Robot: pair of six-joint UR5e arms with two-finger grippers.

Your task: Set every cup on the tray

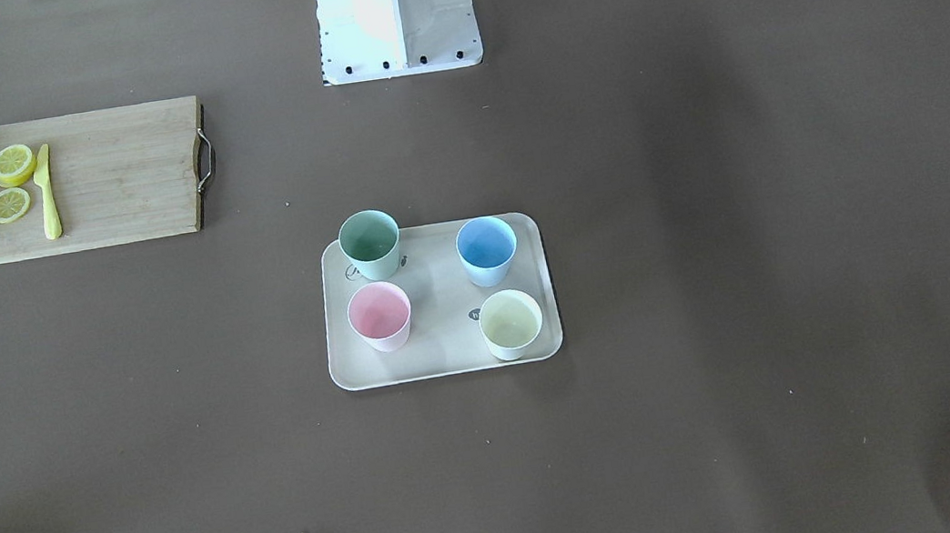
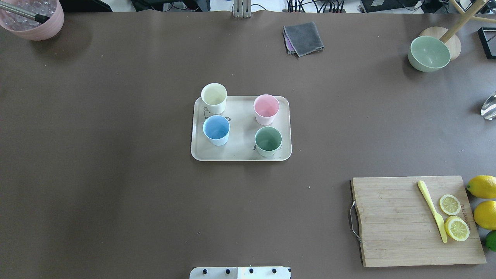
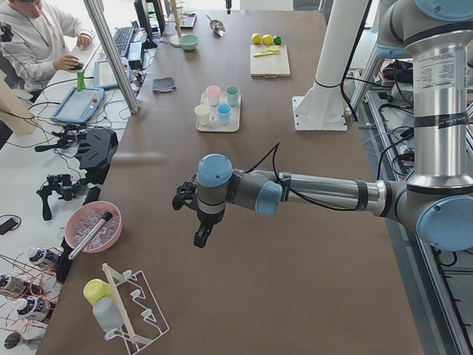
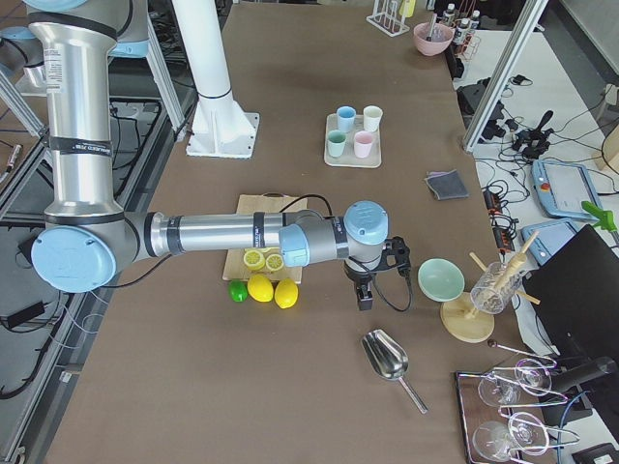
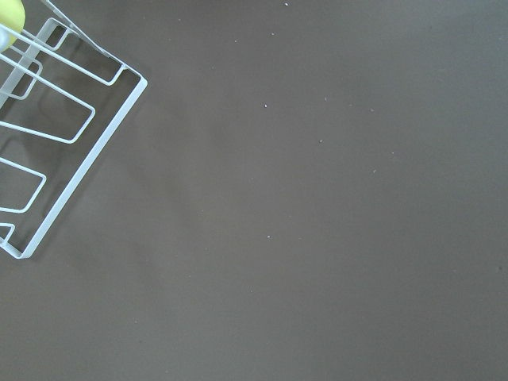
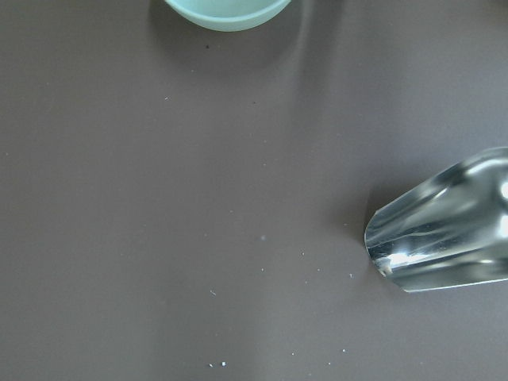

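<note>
Cups are in neither hand: left gripper point(image 3: 200, 238) hovers near the table's left end, right gripper point(image 4: 365, 296) near its right end, and I cannot tell how wide either is. Green cup point(image 2: 268, 140), blue cup point(image 2: 216, 129), pink cup point(image 2: 266, 108) and cream-yellow cup point(image 2: 213, 97) all stand on the tray point(image 2: 242, 149) mid-table. Placing looks unfinished, with two cups on the rack left to fetch.

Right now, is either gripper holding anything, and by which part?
Nothing appears held: left gripper and right gripper hang over the table with nothing at them; green cup, blue cup, pink cup and yellow cup stand on the tray.
</note>
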